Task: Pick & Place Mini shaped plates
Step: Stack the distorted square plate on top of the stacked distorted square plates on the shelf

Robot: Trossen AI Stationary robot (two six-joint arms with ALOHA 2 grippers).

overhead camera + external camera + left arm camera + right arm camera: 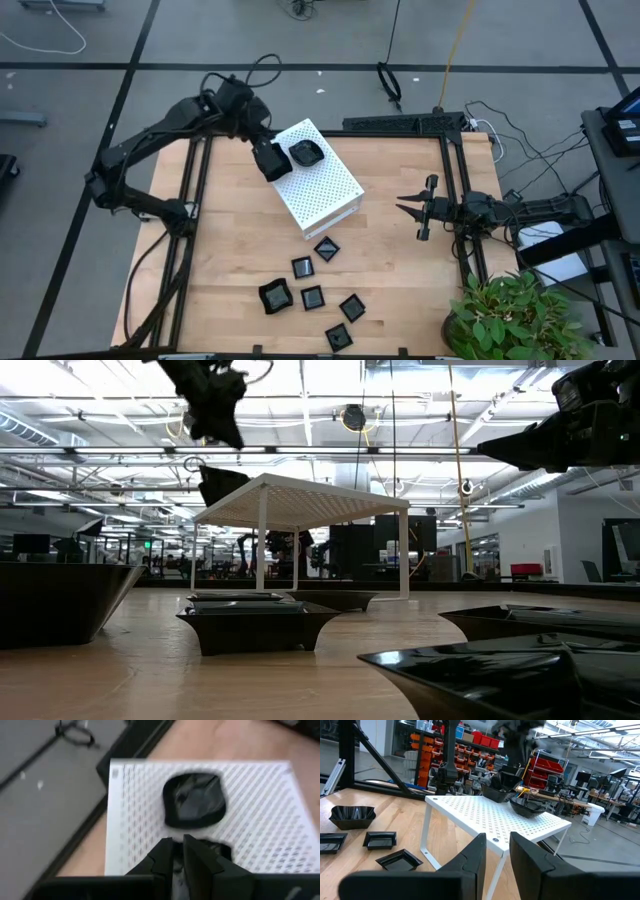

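Your left gripper (272,160) hovers over the white box (335,190), fingers nearly pressed together, pinching nothing. Two black plates sit on the box top, one just beyond them and one beneath them. Six more plates (312,297) lie on the table (400,270). Your right gripper (415,208) waits aside, slightly spread.

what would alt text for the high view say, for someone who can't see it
Seen from above, a wooden table holds a white perforated box with two small black plates on top, and the left gripper sits over the box beside them. Six more black plates lie scattered on the wood near the front edge. The right gripper waits at the table's right side.
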